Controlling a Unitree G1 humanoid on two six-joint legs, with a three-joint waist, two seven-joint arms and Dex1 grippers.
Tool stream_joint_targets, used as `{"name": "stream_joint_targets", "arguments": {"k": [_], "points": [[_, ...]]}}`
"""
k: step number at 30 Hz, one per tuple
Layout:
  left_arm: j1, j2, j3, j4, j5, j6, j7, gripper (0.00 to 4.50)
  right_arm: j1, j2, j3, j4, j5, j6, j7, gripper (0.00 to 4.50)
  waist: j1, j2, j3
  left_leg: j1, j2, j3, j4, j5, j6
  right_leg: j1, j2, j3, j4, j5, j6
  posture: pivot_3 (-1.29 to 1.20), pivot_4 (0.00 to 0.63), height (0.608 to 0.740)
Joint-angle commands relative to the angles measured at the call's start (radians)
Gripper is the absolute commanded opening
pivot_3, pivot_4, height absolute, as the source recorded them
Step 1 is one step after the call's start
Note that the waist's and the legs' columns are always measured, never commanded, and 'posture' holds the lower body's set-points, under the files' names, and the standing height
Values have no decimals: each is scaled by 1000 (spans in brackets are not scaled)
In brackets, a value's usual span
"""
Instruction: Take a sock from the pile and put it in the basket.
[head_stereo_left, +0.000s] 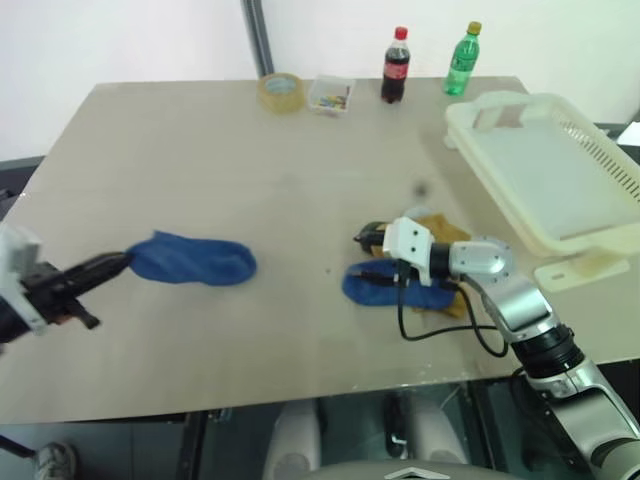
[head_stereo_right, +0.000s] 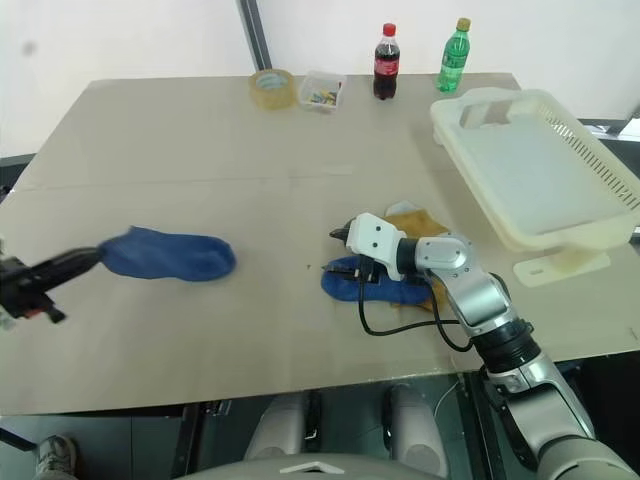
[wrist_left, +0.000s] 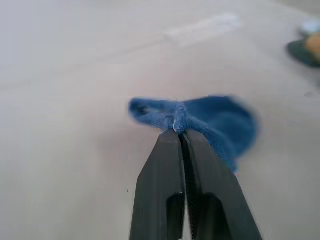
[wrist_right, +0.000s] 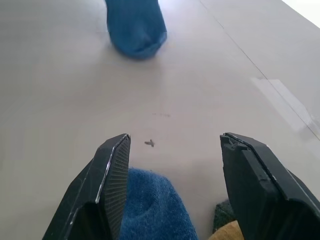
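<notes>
My left gripper (head_stereo_left: 122, 263) is shut on one end of a royal blue sock (head_stereo_left: 195, 260) at the left of the table; the rest of the sock trails to the right, just above or on the tabletop. The left wrist view shows the black fingers (wrist_left: 167, 165) pinching the bunched blue cloth (wrist_left: 215, 120). The pile (head_stereo_left: 372, 290), with blue, mustard yellow and dark green socks, lies at centre right. My right gripper (head_stereo_left: 362, 255) stands open at the pile's left edge, pointing left, with a blue sock (wrist_right: 150, 210) below its fingers. The cream-white basket (head_stereo_left: 550, 175) sits at the right, tilted.
Along the table's far edge stand a tape roll (head_stereo_left: 281, 91), a small clear box (head_stereo_left: 331, 95), a cola bottle (head_stereo_left: 396, 66) and a green bottle (head_stereo_left: 462, 60). A cream plastic piece (head_stereo_left: 580, 270) lies under the basket's near corner. The table's front edge runs close below both arms.
</notes>
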Motion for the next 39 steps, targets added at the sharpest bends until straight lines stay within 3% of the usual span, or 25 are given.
{"name": "stream_joint_targets", "arguments": {"k": [1,4,6,8,9,19,23,26,35,39], "points": [[-57,72,-60,-245,-147,186,23,1440,-11,6,-34,-20,26,-17,-5,2916,1,0,0,0,0,0,0,0,0,0,0,0,0,0,0,0,150,740],[-169,-5,-303,-414,-163,271,189,2452,-4,14,-41,-43,32,1,-24,2916,-1,5,2,0,-5,2,-1,0,0,1,-4,2,-1,2,-3,0,150,740],[-259,-128,-478,-459,-125,301,305,3243,5,14,-44,-61,31,14,-38,2916,-4,5,3,1,-5,2,-1,0,1,1,-3,3,1,4,0,0,150,740],[-311,-234,-604,-437,-58,283,378,3707,22,4,-40,-89,21,26,-53,2916,-1,4,3,0,-4,2,-1,0,1,1,-1,4,1,5,2,0,150,740],[-320,-265,-626,-408,-25,265,395,3707,32,-3,-37,-110,13,33,-59,2916,-1,3,3,1,-4,1,0,0,0,1,1,5,3,5,2,0,150,740],[-183,-245,-316,-166,125,25,439,3707,40,3,-43,-125,21,55,-93,2916,3,1,3,4,2,-1,0,3,-3,-2,9,6,10,0,-1,0,150,740],[-47,-353,-196,-237,226,63,693,3707,18,17,-29,-85,31,30,-65,2916,-6,0,2,3,2,1,1,3,-4,-2,6,6,9,2,-4,0,150,740],[17,-413,-131,-259,259,79,791,3707,4,23,-26,-68,39,22,-49,2916,-6,-2,2,3,1,3,0,3,-4,-2,5,8,9,3,-1,0,150,740],[15,-449,-114,-236,240,125,823,3707,-18,21,-30,-29,41,1,-6,2916,0,-3,1,3,1,-1,1,3,-4,-1,4,4,11,1,-4,0,150,740],[-14,-486,-75,-229,257,52,859,3707,-24,20,-38,-28,38,-2,-8,2916,-2,-3,1,3,1,-1,1,3,-4,-2,5,4,11,3,-6,0,150,740]]}}
